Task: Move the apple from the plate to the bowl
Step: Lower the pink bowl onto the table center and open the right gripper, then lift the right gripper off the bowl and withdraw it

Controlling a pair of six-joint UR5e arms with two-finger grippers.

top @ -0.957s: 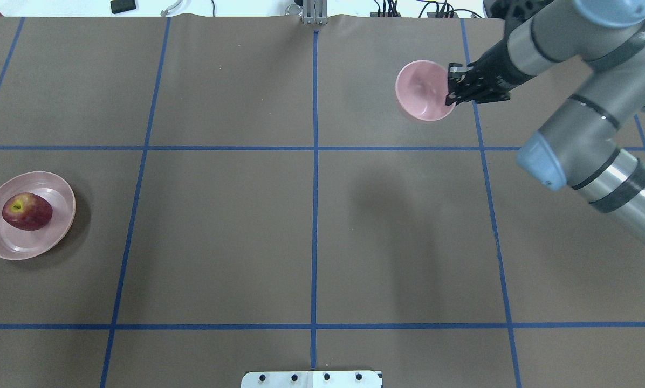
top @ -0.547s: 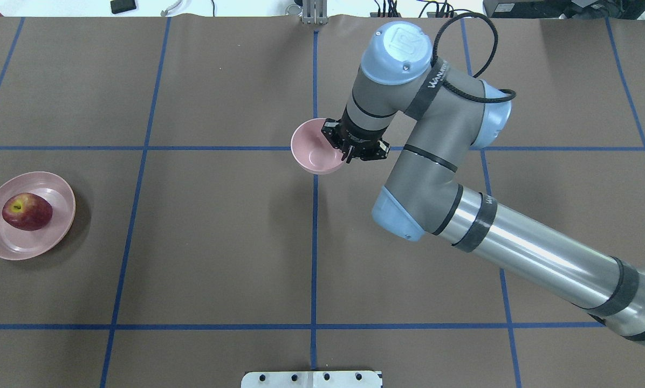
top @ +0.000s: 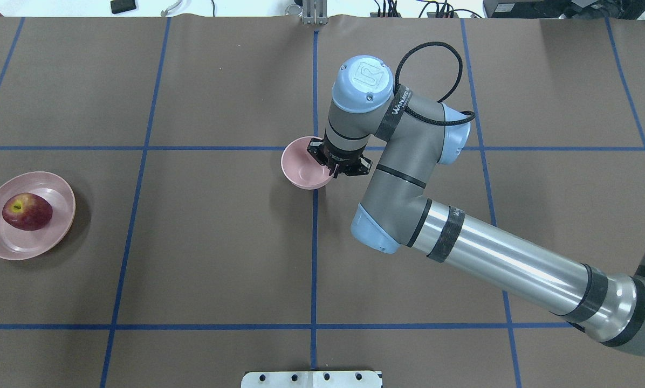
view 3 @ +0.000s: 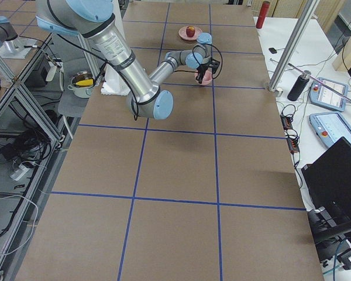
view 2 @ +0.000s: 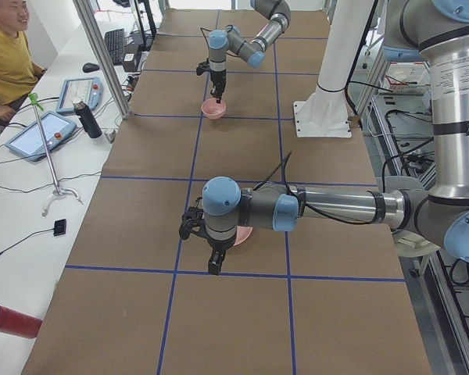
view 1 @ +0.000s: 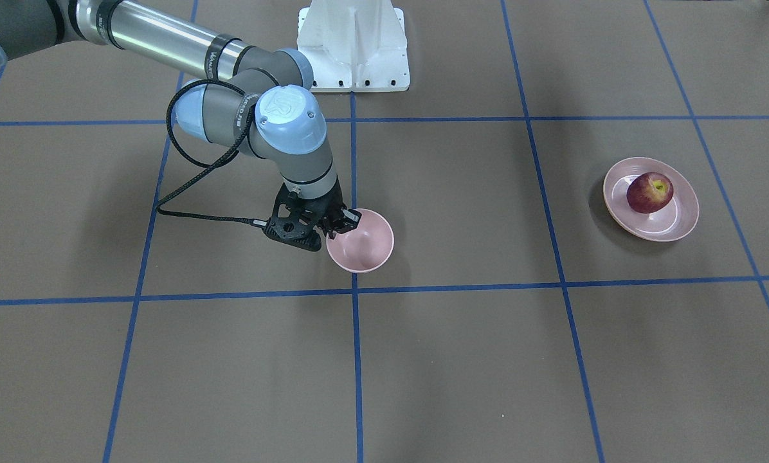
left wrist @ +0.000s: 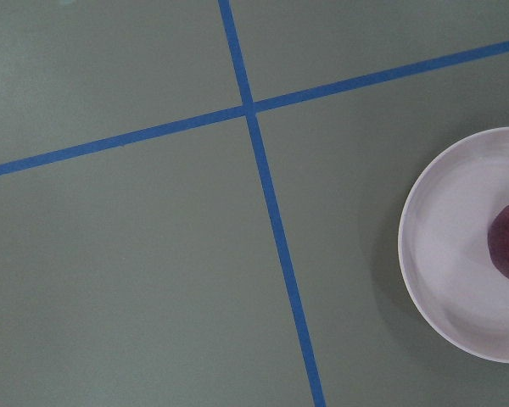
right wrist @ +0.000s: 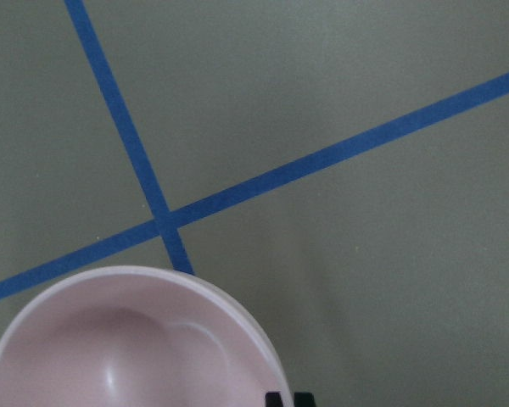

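Apple (top: 27, 211) sits on the plate (top: 9, 245) far out at 9 o'clock in the overhead view, while the bowl (top: 301, 172) is near the middle by a blue tape crossing (right wrist: 164, 222), with loads of bare brown table (top: 220, 242) between them. Right gripper (top: 330, 168) is clamped on the bowl's rim at about 4 o'clock; left gripper (view 2: 213, 266) hangs empty, well above the table, but only shows from the side, so can't tell if it's open or closed. Writing: a UR logo (top: 366, 75) on the blue joint cap and lettering on the dark band next to it.

place: robotics lab | signs: blue-taped grid table (top: 220, 242), teach pendants (view 3: 330, 127)
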